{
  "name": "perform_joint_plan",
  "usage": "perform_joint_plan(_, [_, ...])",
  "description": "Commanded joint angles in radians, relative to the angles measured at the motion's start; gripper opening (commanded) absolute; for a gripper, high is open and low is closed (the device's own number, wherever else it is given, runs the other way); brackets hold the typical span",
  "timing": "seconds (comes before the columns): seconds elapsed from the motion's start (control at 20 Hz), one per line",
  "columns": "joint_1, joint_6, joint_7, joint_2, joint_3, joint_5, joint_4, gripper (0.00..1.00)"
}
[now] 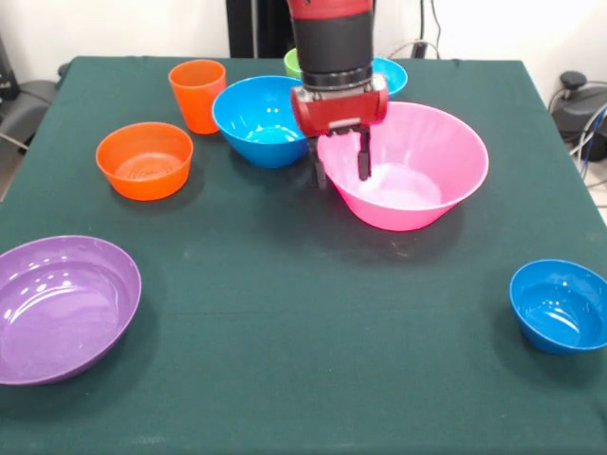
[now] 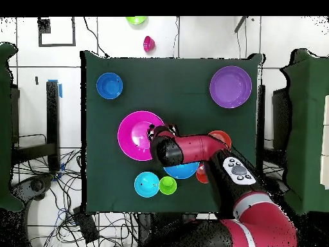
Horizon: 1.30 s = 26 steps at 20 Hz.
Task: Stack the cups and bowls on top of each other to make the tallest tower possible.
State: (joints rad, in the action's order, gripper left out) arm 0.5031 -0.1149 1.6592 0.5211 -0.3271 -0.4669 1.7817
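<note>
Our hand (image 1: 341, 162) hangs with fingers apart astride the pink bowl's (image 1: 417, 180) rim, one finger inside and one outside. Nothing is stacked yet; every cup and bowl sits singly on the table (image 1: 303, 313). Next we judge: close on that rim and lift.

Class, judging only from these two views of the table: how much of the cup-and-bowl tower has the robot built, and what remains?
Done: nothing; every piece stands alone on the green table.

In hand: the gripper, holding nothing, straddles the rim of the huge glossy pink bowl.

Left: the shallow purple bowl, medium blue bowl, small orange bowl, dark blue bowl, cyan bowl, ribbed orange cup and lime green cup.
</note>
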Motion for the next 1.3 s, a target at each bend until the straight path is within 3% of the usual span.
perform_joint_plan(0.05, [-0.063, -0.045, -0.062, -0.034, -0.108, -0.086, -0.163, 1.00])
perform_joint_plan(0.4, [-0.071, -0.083, -0.136, -0.013, -0.147, -0.157, -0.242, 1.00])
perform_joint_plan(0.9, [-0.079, -0.131, -0.091, 0.017, -0.161, -0.147, -0.227, 1.00])
perform_joint_plan(0.95, [-0.076, -0.144, -0.091, 0.014, -0.169, -0.142, -0.230, 0.00])
perform_joint_plan(1.3, [-0.057, -0.126, -0.086, 0.029, -0.177, -0.155, -0.197, 0.00])
